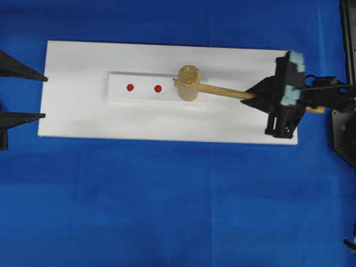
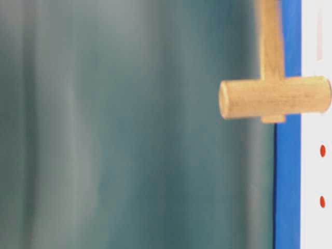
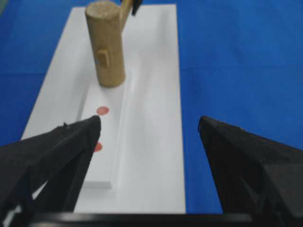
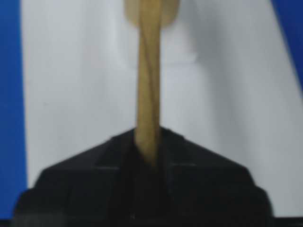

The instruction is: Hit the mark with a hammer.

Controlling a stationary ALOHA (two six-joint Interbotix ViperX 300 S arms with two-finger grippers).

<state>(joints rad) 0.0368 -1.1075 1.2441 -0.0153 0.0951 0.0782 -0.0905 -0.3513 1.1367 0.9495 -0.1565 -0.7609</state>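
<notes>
The hammer's thick wooden head (image 1: 188, 83) stands upright on the right end of a raised white strip (image 1: 119, 95), its lower face seeming to rest on it. Two red marks (image 1: 158, 88) (image 1: 130, 87) lie bare on the strip to the head's left. My right gripper (image 1: 253, 95) is shut on the handle (image 1: 222, 91), and in the right wrist view the handle (image 4: 149, 71) runs straight out from between the jaws (image 4: 150, 135). My left gripper (image 1: 45, 98) hangs open and empty at the board's left end, with its fingertips (image 3: 94, 120) framing the marks (image 3: 102, 110) and the head (image 3: 106, 47).
The strip sits on a white board (image 1: 167, 125) lying on blue cloth (image 1: 167, 211). The right arm's black body (image 1: 339, 105) fills the right edge. In the table-level view a blurred grey-green surface (image 2: 129, 124) covers most of the frame, beside the hammer head (image 2: 275, 97).
</notes>
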